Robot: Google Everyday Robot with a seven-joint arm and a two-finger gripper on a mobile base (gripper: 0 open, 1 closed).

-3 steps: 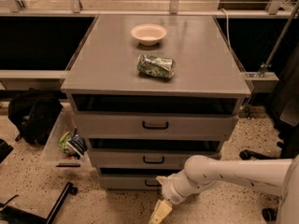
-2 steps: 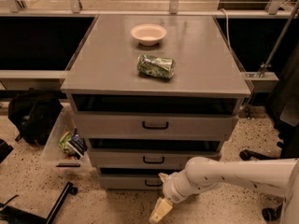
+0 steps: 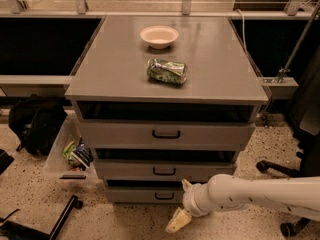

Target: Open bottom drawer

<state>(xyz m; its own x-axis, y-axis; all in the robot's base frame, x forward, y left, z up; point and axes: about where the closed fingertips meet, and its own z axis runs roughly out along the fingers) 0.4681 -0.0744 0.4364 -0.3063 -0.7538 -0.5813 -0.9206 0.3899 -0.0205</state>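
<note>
Pincer (image 3: 179, 205) of the white arm (image 3: 260, 194) hangs low before the cabinet, its two cream fingers spread wide and holding nothing, just right of the black handle (image 3: 164, 196) of the bottom drawer (image 3: 132, 195). That drawer is the lowest of three grey fronts, under the table (image 3: 110, 69) bearing a bowl (image 3: 159, 36) and a green packet (image 3: 167, 71).

The grey desk (image 3: 215, 64) bears a cream bowl (image 3: 159, 36) near its back edge and a green packet (image 3: 166, 71) mid-top. The bottom drawer (image 3: 135, 195) is grey with a black handle (image 3: 164, 196). The white, cream-tipped gripper (image 3: 182, 203) is just before it.
</note>
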